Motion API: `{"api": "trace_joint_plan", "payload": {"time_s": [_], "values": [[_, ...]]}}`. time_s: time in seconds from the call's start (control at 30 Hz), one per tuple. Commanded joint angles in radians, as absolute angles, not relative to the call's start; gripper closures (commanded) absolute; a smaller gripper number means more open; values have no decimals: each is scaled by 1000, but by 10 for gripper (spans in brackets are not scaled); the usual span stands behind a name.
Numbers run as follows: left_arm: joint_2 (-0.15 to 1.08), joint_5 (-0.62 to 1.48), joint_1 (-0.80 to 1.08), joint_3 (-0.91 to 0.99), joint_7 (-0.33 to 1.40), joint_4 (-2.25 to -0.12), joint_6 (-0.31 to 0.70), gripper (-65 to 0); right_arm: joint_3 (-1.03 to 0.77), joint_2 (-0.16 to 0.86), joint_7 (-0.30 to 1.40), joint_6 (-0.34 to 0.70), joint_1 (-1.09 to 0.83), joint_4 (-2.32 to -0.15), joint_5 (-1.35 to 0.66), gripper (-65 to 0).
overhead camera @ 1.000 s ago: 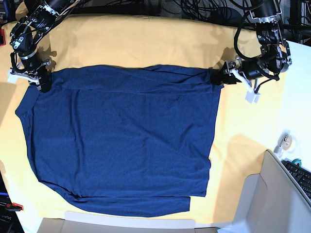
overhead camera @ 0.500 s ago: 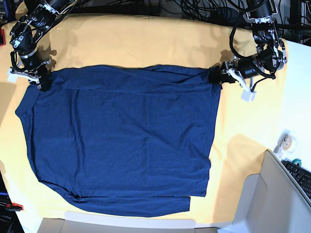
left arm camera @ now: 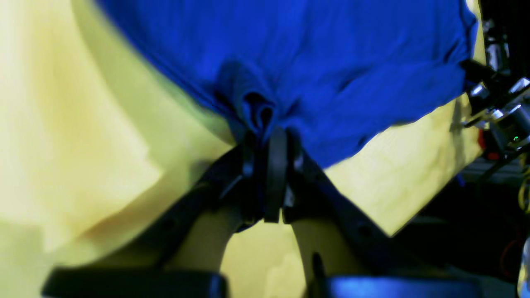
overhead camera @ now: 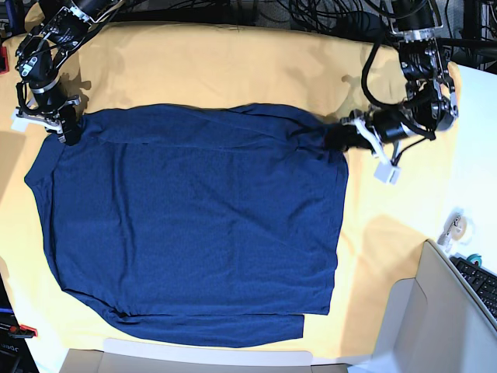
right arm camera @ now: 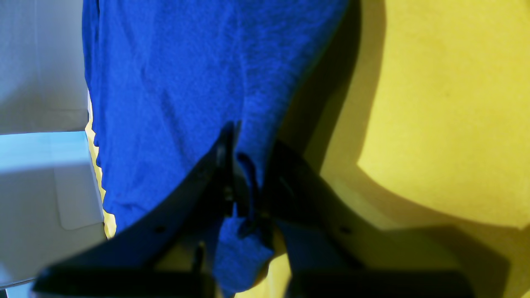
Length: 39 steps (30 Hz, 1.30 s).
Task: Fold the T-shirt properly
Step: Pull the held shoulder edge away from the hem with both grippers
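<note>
T-shirt (overhead camera: 194, 225) flat on cloth (overhead camera: 233, 66); keyboard (overhead camera: 483, 284) right.

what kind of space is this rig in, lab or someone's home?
Most likely a lab or workshop bench. A tangle of cables runs behind the table, a keyboard sits at the edge, and two arms work a T-shirt on a yellow cloth.

Your left gripper (overhead camera: 339, 137) is clamped tight on the T-shirt (overhead camera: 194, 225) at its far corner, wrist raised and tilted. Your right gripper (overhead camera: 65, 129) pinches the opposite far corner, jaws closed, arm reaching steeply down over it.
</note>
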State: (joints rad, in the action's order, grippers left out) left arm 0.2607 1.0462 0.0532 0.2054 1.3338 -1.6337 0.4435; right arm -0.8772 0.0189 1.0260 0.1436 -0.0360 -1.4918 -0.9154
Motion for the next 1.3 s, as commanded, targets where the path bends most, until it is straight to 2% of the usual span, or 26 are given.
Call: {"api": "trace_joint_plan", "payload": {"time_s": [0.0,0.13,0.33,0.57,0.83,1.1,1.17,1.27], "values": [[269,1064,35,200,1337,-1650,449,0,-877,27,1032,139,-30,-1518,-941,0],[269,1064,-38,199,1337,-1649,449,0,-877,41,1032,139,12,-1586,-944,0],[269,1063,-163,199,1337,-1635,449,0,-877,42,1029,139,134,-1531,-938,0],[274,1061,-288,206,1320,-1438,449,0,-881,87,1023,139,259,-1408,-875,0],[315,1055,-302,197,1214,-1297,450,0,-880,120,911,139,285,-1343,-852,0],[315,1053,-274,197,1204,-1213,450,-1,-878,120,911,139,272,-1253,-832,0],[315,1053,-266,196,1190,-1211,450,-21,-878,119,911,139,271,-1253,-817,0],[315,1053,-262,196,1187,-1210,450,-122,-877,119,915,139,263,-1251,-806,-6]]}}
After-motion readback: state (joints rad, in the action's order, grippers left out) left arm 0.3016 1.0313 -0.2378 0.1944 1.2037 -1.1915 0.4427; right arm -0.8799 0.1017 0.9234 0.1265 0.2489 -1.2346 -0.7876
